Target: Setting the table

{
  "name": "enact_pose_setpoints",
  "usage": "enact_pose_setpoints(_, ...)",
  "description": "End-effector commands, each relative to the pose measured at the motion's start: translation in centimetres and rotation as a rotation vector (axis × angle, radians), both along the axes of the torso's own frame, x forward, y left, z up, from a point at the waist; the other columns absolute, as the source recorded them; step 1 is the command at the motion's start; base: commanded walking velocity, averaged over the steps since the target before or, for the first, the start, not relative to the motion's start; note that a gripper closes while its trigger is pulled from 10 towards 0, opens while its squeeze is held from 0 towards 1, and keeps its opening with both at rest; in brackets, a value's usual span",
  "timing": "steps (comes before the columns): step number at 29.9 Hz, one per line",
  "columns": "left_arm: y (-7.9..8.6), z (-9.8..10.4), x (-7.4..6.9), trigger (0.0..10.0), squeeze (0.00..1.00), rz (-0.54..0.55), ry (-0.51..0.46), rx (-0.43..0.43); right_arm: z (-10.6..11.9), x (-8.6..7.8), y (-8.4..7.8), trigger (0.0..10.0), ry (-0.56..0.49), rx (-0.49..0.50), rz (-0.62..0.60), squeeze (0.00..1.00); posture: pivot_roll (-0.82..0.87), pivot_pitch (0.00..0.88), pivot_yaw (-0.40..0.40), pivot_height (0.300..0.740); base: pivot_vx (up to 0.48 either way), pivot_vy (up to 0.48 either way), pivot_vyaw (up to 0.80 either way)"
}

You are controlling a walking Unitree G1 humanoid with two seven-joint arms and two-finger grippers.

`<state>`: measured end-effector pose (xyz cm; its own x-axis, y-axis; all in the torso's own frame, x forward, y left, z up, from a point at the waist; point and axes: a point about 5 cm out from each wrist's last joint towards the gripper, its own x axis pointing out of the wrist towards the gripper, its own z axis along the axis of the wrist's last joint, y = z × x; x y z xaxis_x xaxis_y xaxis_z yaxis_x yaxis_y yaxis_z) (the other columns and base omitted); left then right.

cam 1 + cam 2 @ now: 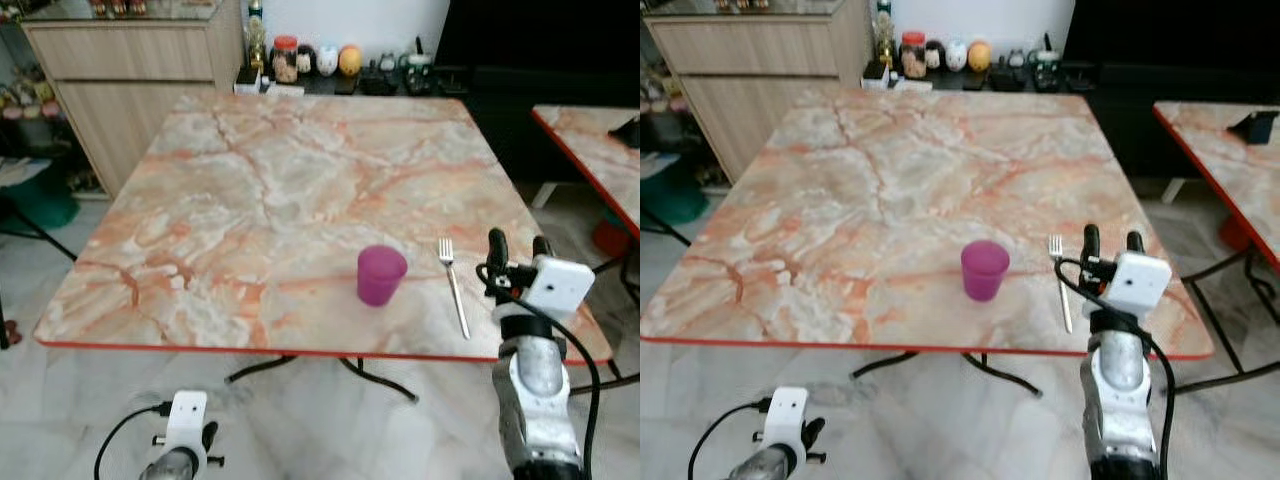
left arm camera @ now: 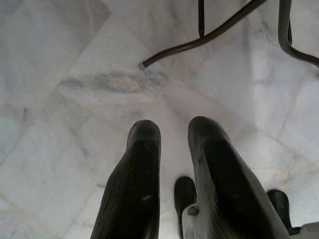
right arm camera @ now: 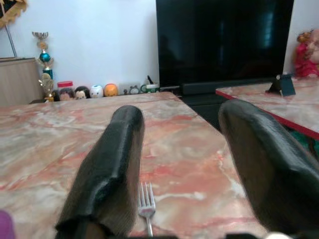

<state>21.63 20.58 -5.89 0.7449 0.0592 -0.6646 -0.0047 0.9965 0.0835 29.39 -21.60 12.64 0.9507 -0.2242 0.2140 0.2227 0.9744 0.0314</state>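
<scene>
The room had a pale marble-tiled floor, a wooden cabinet at the far left and a large black screen against the white back wall. Directly before me stood a square table with a pink-veined marble top and a red edge; a second table of the same finish stood apart to my right. Along the far side, a row of small jars and figurines lined a low shelf.

On the near right part of the table stood a purple cup, upright. A silver fork lay flat just to its right, apart from it, tines pointing away from me.

My right gripper was raised at the table's near right edge, just right of the fork, jaws wide apart and holding nothing. My left gripper hung low over the floor, its jaws narrowly parted and empty.
</scene>
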Motion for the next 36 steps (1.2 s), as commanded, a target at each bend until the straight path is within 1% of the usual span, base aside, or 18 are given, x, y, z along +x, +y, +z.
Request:
enact_pose_setpoints(1,0.4,-0.2,-0.4,10.0,0.00,0.015,0.015,-0.001,0.4,0.3,-1.1,10.0,0.025,0.026,-0.035,1.00,0.04,0.000,-0.033,0.724,0.000,0.000,0.00)
enact_pose_setpoints(2,0.4,-0.2,-0.5,10.0,0.00,0.015,0.015,-0.001,0.5,0.5,-1.3,10.0,0.035,0.037,-0.039,1.00,0.04,0.000,-0.033,0.724,0.000,0.000,0.00)
enact_pose_setpoints(4,0.5,-0.2,-0.5,10.0,0.00,0.016,0.017,-0.001,0.2,1.0,-2.4,10.0,0.108,0.035,-0.071,1.00,0.03,0.000,-0.029,0.724,0.000,0.000,0.00)
enact_pose_setpoints(6,0.5,-0.2,-0.5,10.0,0.00,0.016,0.018,0.000,0.2,1.1,-2.6,10.0,0.113,0.051,-0.076,1.00,0.03,0.000,-0.029,0.724,0.000,0.000,0.00)
enact_pose_setpoints(7,0.5,-0.2,-0.5,10.0,0.00,0.017,0.017,0.000,-0.2,1.3,-2.9,10.0,0.156,0.061,-0.081,1.00,0.03,0.000,-0.029,0.724,0.000,0.000,0.00)
enact_pose_setpoints(9,0.5,-0.2,-0.5,10.0,0.00,0.018,0.018,0.000,-0.4,1.7,-3.6,10.0,0.176,0.090,-0.097,1.00,0.04,0.000,-0.024,0.724,0.000,0.000,0.00)
enact_pose_setpoints(11,0.5,-0.2,-0.5,10.0,0.00,0.019,0.018,0.000,-0.7,2.0,-3.6,10.0,0.221,0.080,-0.085,1.00,0.04,0.000,-0.024,0.724,0.000,0.000,0.00)
enact_pose_setpoints(12,0.6,-0.2,-0.5,10.0,0.00,0.019,0.018,0.000,-1.0,2.4,-3.8,10.0,0.261,0.083,-0.085,0.02,0.03,0.000,-0.022,0.724,0.000,0.000,0.00)
enact_pose_setpoints(13,0.6,-0.2,-0.5,10.0,0.00,0.018,0.018,0.000,-1.0,2.7,-3.7,10.0,0.278,0.093,-0.072,0.00,0.03,0.000,-0.020,0.724,0.000,0.000,0.00)
enact_pose_setpoints(16,0.6,-0.2,-0.5,10.0,0.00,0.018,0.019,0.001,-1.1,3.6,-3.4,10.0,0.312,0.100,-0.035,0.00,0.03,0.000,-0.017,0.724,0.000,0.000,0.00)
enact_pose_setpoints(18,0.6,-0.2,-0.5,10.0,0.00,0.017,0.019,0.001,-1.0,4.2,-2.9,10.0,0.323,0.100,0.016,0.00,0.03,0.000,-0.017,0.724,0.000,0.000,0.00)
enact_pose_setpoints(19,0.6,-0.2,-0.5,10.0,0.00,0.017,0.019,0.000,-1.1,4.6,-2.3,10.0,0.341,0.091,0.066,0.00,0.04,0.000,-0.019,0.724,0.000,0.000,0.00)
enact_pose_setpoints(21,0.5,-0.2,-0.5,10.0,0.00,0.018,0.017,-0.002,-1.0,5.4,-1.6,10.0,0.365,0.070,0.124,0.00,0.04,0.000,-0.018,0.724,0.000,0.000,0.00)
enact_pose_setpoints(26,0.5,-0.2,-0.4,10.0,0.00,0.019,0.017,-0.003,-0.8,6.6,-1.5,10.0,0.407,0.054,0.125,0.00,0.04,0.000,-0.017,0.724,0.000,0.000,0.00)
enact_pose_setpoints(31,0.5,-0.2,-0.4,10.0,0.00,0.020,0.018,-0.004,-1.2,7.2,-1.0,10.0,0.444,0.069,0.157,0.00,0.04,0.000,-0.018,0.724,0.000,0.000,0.00)
enact_pose_setpoints(36,0.5,-0.2,-0.4,10.0,0.00,0.020,0.018,-0.005,-1.7,7.7,-0.1,10.0,0.460,0.171,0.182,0.00,0.05,0.000,-0.019,0.724,0.000,0.000,0.00)
